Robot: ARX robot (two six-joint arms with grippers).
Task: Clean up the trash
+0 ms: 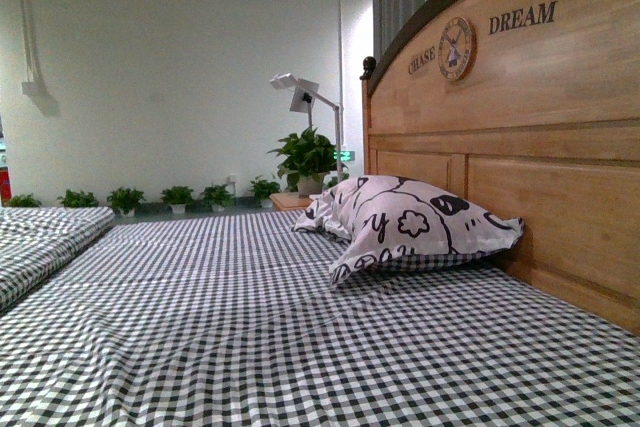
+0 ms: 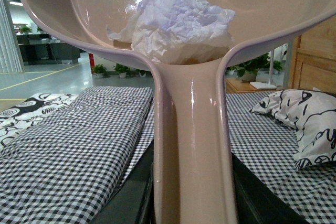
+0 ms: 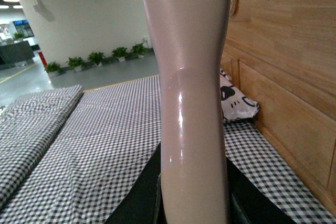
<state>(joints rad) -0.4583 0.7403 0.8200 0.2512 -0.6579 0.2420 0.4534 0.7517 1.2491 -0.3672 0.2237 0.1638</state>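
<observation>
Left wrist view: I see the dustpan handle [image 2: 191, 145] closest, trash [image 2: 178, 24] sitting in its pan. Right wrist view: another pale handle [image 3: 191, 103] over the checkered bed [image 3: 105, 135]. Can't tell either end effector's state; neither shows in front view.

One wad of trash [image 2: 181, 24] is sitting in one dustpan [image 2: 191, 145] at the top of the left wrist view. One pillow [image 1: 405, 224] is lying right of centre in the front view, beside one headboard [image 1: 540, 147] carrying one clock [image 1: 456, 48]. One lamp [image 1: 300, 95] is standing above centre. Six small potted plants are lining the far wall, and one larger plant [image 1: 305, 157] is standing near the lamp.
</observation>
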